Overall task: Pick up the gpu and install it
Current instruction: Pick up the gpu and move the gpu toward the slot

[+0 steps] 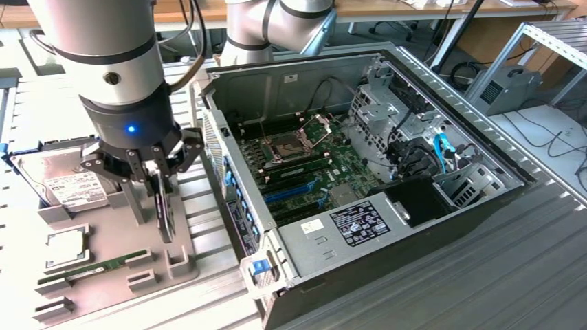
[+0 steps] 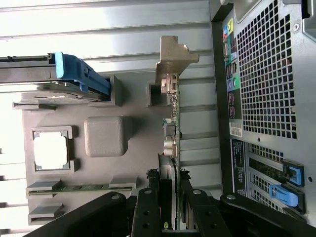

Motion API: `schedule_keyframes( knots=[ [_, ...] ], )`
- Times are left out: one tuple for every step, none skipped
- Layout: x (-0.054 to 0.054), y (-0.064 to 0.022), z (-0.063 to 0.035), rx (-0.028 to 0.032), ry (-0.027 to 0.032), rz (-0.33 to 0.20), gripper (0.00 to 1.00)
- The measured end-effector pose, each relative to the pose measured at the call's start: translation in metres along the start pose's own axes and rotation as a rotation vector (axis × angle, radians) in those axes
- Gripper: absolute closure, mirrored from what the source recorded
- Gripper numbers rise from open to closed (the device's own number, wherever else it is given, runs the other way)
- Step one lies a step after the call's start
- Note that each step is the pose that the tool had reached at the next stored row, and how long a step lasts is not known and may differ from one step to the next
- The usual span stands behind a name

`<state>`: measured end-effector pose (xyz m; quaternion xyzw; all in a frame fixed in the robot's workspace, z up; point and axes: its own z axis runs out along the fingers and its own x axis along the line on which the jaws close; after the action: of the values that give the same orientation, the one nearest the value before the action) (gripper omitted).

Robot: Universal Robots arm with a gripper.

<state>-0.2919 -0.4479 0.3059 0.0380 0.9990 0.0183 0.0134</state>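
The jaws are clenching the gpu [image 1: 165, 210] from both flat sides, holding it upright on its edge over the gray tray [image 1: 188, 237] (whether it is touching its slot or hanging just clear, I cannot tell). In the wrist view its silvery bracket [image 2: 174, 57] is sitting at the end far from the fingers [image 2: 147, 212]. The hard drive [image 1: 64, 180] and the green memory stick [image 1: 96, 267] are lying in the same tray. The open computer case [image 1: 275, 89] is standing just beside the tray on the bench [image 1: 513, 282], toward the exterior view's right.
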Motion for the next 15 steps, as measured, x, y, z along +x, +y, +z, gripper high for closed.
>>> schedule_keyframes(
  knots=[
    [0.0000,0.0000,-0.0006,0.0000,-0.0001,0.000,0.73],
    [0.0000,0.0000,-0.0012,-0.0001,-0.0001,0.000,0.73],
    [-0.0001,0.0001,-0.0017,-0.0001,-0.0001,0.000,0.73],
    [-0.0001,0.0001,-0.0027,-0.0001,-0.0001,0.000,0.73],
    [-0.0001,0.0001,-0.0034,0.0000,0.0000,0.000,0.73],
    [-0.0001,0.0002,-0.0041,0.0000,0.0000,0.000,0.73],
    [-0.0001,0.0002,-0.0047,-0.0001,-0.0001,0.000,0.73],
    [-0.0001,0.0002,-0.0051,-0.0001,-0.0001,0.000,0.73],
    [-0.0002,0.0002,-0.0058,0.0000,0.0000,0.000,0.73],
    [-0.0002,0.0002,-0.0063,0.0000,0.0000,0.000,0.73],
    [-0.0002,0.0002,-0.0069,-0.0001,-0.0001,0.000,0.73],
    [-0.0002,0.0003,-0.0073,-0.0001,-0.0002,0.000,0.73],
    [-0.0002,0.0003,-0.0078,0.0000,-0.0001,0.000,0.73],
    [-0.0002,0.0003,-0.0082,-0.0001,-0.0001,0.000,0.73],
    [-0.0002,0.0003,-0.0086,-0.0001,-0.0001,0.000,0.73]
  ],
)
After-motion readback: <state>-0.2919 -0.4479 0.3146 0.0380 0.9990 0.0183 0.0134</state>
